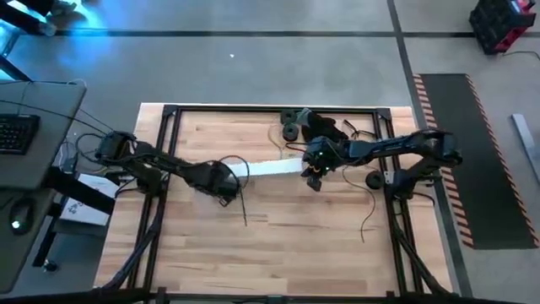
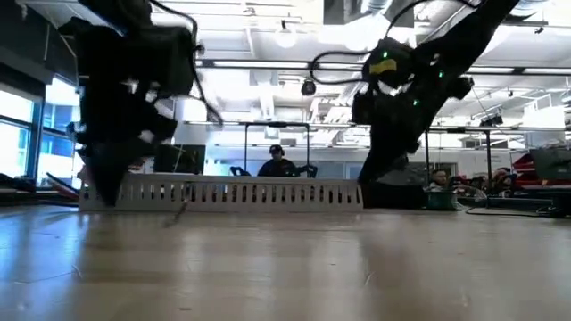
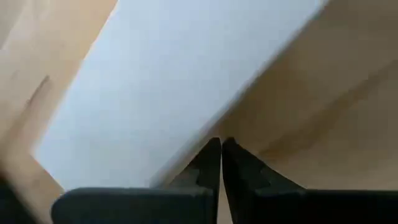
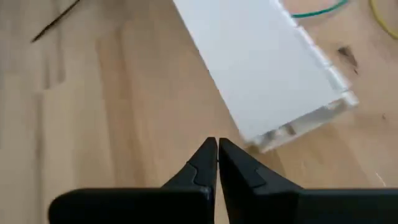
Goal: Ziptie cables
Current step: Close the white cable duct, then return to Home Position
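wooden table (image 1: 278,228), white duct (image 1: 274,168).

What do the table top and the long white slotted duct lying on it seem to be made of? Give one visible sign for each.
The table top looks like pale wood with a smooth finish: plank seams and grain streaks show. The white duct looks like matte moulded plastic, judging by its even colour, thin walls and regular slots; the material cannot be told for certain. The left gripper and right gripper are shut beside it.

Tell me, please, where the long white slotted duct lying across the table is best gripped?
Probably at its middle, from above: the white duct lies flat between the left gripper and right gripper, and fingers could span its narrow width across the long axis.
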Robot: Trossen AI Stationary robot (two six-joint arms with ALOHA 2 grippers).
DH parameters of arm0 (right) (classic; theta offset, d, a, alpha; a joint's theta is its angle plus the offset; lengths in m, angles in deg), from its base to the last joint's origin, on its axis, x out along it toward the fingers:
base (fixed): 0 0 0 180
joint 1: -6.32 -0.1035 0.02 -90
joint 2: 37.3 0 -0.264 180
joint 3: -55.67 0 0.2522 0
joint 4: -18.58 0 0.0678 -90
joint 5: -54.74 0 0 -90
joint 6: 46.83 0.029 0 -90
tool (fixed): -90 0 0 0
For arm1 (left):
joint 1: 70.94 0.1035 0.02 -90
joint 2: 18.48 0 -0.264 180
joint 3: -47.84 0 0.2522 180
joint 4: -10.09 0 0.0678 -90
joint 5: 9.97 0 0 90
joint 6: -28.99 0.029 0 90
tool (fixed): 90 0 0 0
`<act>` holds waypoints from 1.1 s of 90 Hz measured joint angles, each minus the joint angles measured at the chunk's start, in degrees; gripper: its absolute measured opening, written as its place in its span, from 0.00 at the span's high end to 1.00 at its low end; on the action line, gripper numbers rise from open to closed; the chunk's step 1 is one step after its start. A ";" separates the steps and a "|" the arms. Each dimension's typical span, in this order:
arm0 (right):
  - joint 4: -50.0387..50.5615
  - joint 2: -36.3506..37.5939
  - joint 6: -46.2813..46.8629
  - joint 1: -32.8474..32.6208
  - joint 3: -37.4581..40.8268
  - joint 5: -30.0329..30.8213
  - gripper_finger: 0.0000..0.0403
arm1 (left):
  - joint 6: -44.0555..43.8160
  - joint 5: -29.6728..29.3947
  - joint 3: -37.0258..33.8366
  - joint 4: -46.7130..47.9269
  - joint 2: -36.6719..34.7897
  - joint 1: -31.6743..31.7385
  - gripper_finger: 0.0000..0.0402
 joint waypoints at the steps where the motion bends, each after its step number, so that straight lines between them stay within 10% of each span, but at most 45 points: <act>1: 0.51 0.66 0.00 0.08 0.01 -0.12 1.00 | -0.19 0.09 0.01 0.13 -0.61 -0.01 1.00; 36: 27.21 31.74 -6.86 9.86 1.12 -12.86 1.00 | -1.39 -9.30 3.61 -7.37 -29.45 -4.02 1.00; 60: 22.48 49.04 -2.83 18.68 9.01 -27.46 1.00 | 11.91 -12.03 3.65 -12.15 -44.58 -3.93 1.00; 85: 15.13 61.15 10.93 22.54 14.25 -26.62 1.00 | 12.74 -14.88 0.97 -13.11 -51.09 -3.93 1.00; 99: 9.74 67.80 14.09 20.58 16.64 -16.62 1.00 | 12.69 -15.98 -3.18 -15.95 -52.07 -3.89 1.00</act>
